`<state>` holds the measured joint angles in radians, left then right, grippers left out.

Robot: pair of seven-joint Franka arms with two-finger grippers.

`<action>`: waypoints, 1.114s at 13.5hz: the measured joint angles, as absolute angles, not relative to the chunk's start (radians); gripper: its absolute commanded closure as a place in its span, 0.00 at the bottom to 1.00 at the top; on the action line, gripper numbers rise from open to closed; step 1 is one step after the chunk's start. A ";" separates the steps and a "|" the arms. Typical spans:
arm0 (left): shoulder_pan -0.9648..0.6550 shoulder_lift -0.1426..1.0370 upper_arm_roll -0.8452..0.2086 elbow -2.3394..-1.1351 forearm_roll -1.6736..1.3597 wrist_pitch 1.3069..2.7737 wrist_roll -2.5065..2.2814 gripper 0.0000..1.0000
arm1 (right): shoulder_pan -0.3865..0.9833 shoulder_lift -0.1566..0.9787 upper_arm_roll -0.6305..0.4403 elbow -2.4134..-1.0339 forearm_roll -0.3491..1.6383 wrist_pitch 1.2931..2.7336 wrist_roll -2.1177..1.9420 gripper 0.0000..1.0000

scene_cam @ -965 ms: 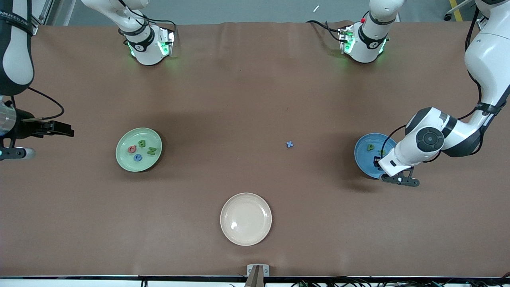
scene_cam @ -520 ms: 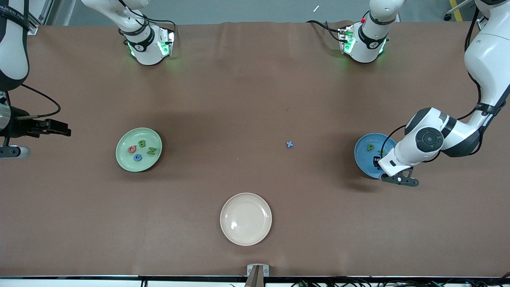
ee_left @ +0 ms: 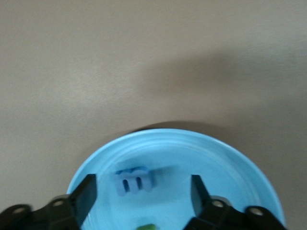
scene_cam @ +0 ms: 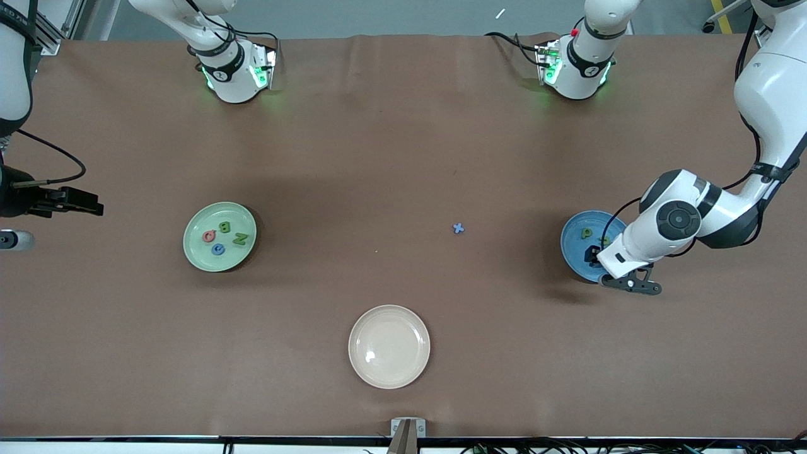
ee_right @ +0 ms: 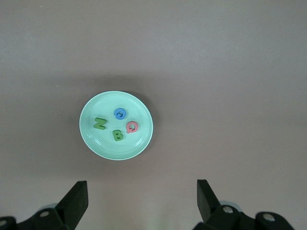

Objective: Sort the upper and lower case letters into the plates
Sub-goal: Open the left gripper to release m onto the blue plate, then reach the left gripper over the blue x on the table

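Note:
The pale green plate (scene_cam: 197, 251) (ee_right: 98, 140) lies toward the right arm's end of the table. It holds a pink Q (scene_cam: 209, 236), a green B (scene_cam: 224, 227), a green N (scene_cam: 240, 238) and a blue C (scene_cam: 218, 250). The sky blue plate (scene_cam: 572, 244) (ee_left: 230, 163) lies toward the left arm's end and holds a green p (scene_cam: 586, 233) and a blue m (ee_left: 134, 179). My left gripper (scene_cam: 594, 255) (ee_left: 143, 194) hangs open just over the blue plate, with the m lying loose between its fingers. My right gripper (scene_cam: 94, 207) (ee_right: 142, 199) is open and empty, high over the right arm's end. A small blue x (scene_cam: 458, 228) lies on the table between the plates.
A cream-beige plate (scene_cam: 389, 346) with nothing in it lies nearer to the front camera than the other two, about midway along the table. Both arm bases stand along the table's top edge. A brown cloth covers the table.
My left gripper has opened over the blue plate and let go of the blue m, which now lies in the plate. My right gripper has drawn farther toward the table's end.

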<state>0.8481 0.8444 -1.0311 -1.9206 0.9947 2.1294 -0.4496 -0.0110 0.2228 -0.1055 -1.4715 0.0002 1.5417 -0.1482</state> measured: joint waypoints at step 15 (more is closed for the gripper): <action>0.322 0.843 -1.115 -1.886 0.899 2.068 -1.471 0.00 | -0.002 0.159 -0.095 -1.527 0.001 1.498 -0.148 0.00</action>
<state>0.3222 0.8429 -1.1151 -1.8859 0.8990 2.0683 -1.4708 -0.0022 0.1594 -0.0949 -1.5273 0.0005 1.4976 -0.1482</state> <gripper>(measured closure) 0.000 0.000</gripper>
